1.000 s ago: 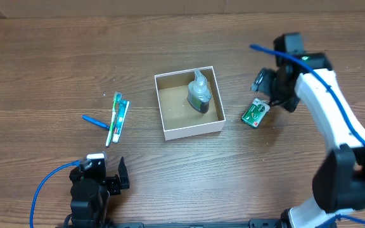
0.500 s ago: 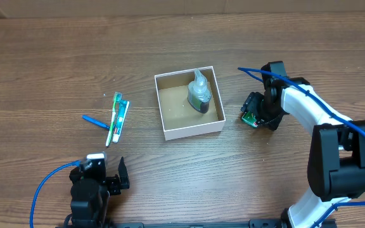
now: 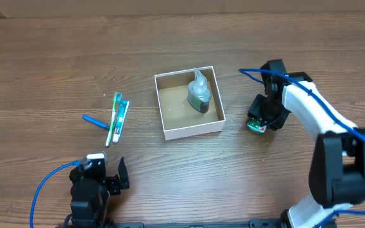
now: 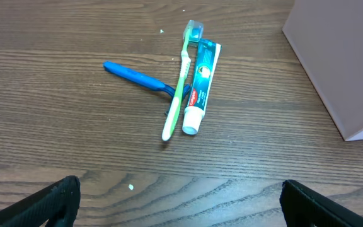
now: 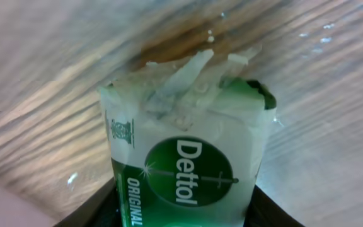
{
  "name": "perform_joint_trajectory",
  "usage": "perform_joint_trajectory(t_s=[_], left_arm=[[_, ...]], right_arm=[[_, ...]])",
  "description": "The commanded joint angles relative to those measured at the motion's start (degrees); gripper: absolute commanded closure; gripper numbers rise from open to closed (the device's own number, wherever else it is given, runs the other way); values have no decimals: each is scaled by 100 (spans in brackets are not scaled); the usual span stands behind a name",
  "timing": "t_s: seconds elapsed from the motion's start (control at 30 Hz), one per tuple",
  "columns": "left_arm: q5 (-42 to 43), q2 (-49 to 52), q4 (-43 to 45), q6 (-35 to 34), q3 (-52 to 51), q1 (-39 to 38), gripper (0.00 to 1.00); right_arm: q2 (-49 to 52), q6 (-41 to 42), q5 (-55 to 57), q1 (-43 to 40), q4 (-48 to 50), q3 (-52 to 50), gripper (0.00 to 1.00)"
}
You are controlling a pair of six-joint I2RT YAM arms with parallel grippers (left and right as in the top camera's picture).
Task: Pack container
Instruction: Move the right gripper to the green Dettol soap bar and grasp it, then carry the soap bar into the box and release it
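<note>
Container [image 3: 194,129] sits near, left of right claw [image 3: 258,121], which pinches soap pack [image 5: 181,170] (lower half cut off, fingertips hidden); left claw [image 4: 181,205] wide.

Only a narrow gap, seemingly, separates container [image 3: 194,129] from soap packet [image 3: 255,125].
</note>
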Motion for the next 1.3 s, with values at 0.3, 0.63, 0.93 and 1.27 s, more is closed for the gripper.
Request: perform_joint_trajectory(t_s=[0.3, 0.63, 0.93, 1.27], left_arm=[[46, -59, 0, 90, -76, 31, 0], [46, -59, 0, 90, -76, 31, 0], [46, -59, 0, 90, -74, 31, 0], [46, -59, 0, 90, -76, 31, 0]], right_arm=[[-2035, -1318, 179, 2594, 595, 538, 55], [-761, -2872, 177, 3158, 2179, 520, 55], [-800, -2378, -476, 3169, 1779, 680, 34], [-1814, -992, 940, 2990, -284, 752, 17]])
